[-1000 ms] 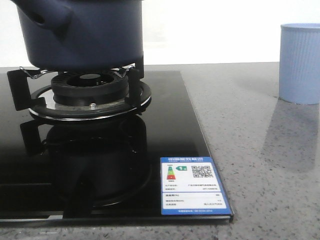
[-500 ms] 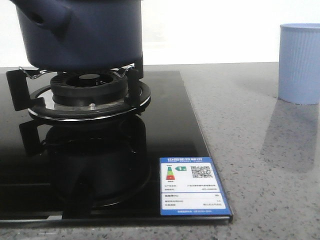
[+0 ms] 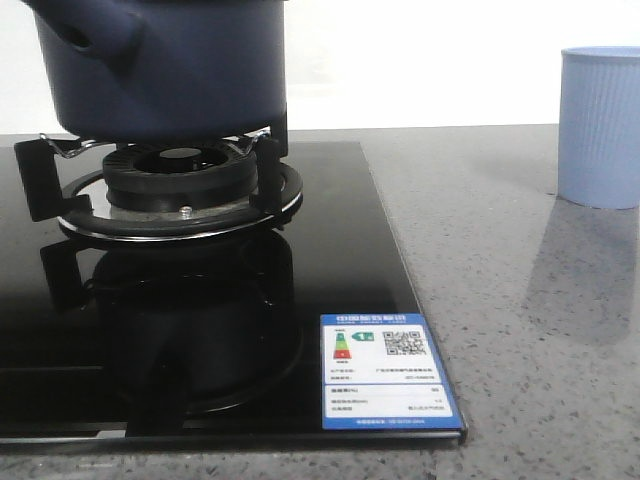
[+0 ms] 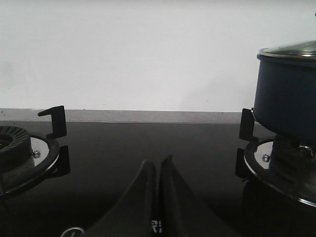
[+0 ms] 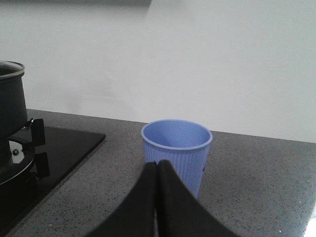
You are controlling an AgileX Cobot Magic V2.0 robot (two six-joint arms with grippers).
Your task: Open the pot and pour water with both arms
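The dark navy pot (image 3: 170,70) stands on the burner grate (image 3: 180,175) at the left of the front view, its stubby tubular handle (image 3: 90,30) facing the camera. The left wrist view shows the pot (image 4: 289,94) off to one side with a glass lid (image 4: 291,49) on it. My left gripper (image 4: 158,164) is shut and empty over the black hob, apart from the pot. My right gripper (image 5: 157,165) is also shut and empty, just in front of the light blue ribbed cup (image 5: 182,148). Neither gripper shows in the front view.
The black glass hob (image 3: 330,250) carries an energy label (image 3: 388,370) near its front corner. The cup (image 3: 600,125) stands on the grey speckled counter (image 3: 520,330) at the right. A second burner (image 4: 15,148) lies on the hob's other side. A white wall is behind.
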